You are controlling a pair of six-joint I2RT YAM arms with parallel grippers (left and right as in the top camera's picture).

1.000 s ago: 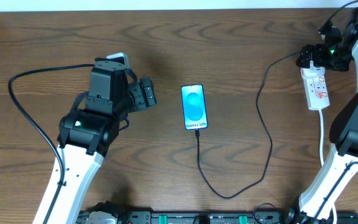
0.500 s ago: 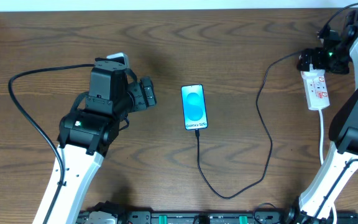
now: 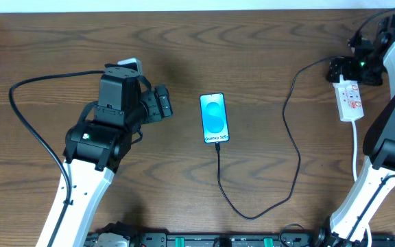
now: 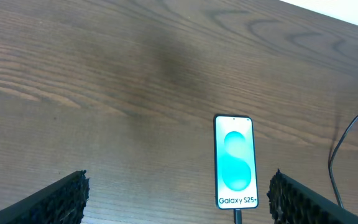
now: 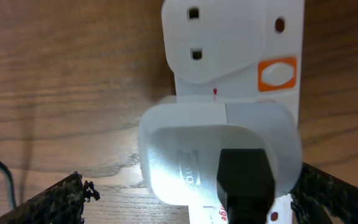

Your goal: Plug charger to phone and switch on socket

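The phone (image 3: pixel 214 118) lies face up mid-table, its blue screen lit; it also shows in the left wrist view (image 4: pixel 234 160). The charger cable (image 3: pixel 297 158) runs from the phone's near end, where its plug tip (image 4: pixel 237 216) sits, loops round and ends at the white adapter (image 5: pixel 216 149) seated in the socket strip (image 3: pixel 349 101). The strip's face (image 5: pixel 229 43) carries an orange-red switch (image 5: pixel 277 73). My right gripper (image 3: pixel 348 70) is open, its fingers either side of the adapter (image 5: pixel 197 202). My left gripper (image 3: pixel 163 103) is open and empty, left of the phone (image 4: pixel 179 199).
The strip's white cord (image 3: pixel 354 147) runs toward the table's near edge along my right arm. A thick black robot cable (image 3: pixel 26 116) loops at the left. A rack of equipment (image 3: pixel 204 240) lines the near edge.
My right gripper has shifted slightly over the far end of the socket strip. The left arm, phone and cable have not moved.
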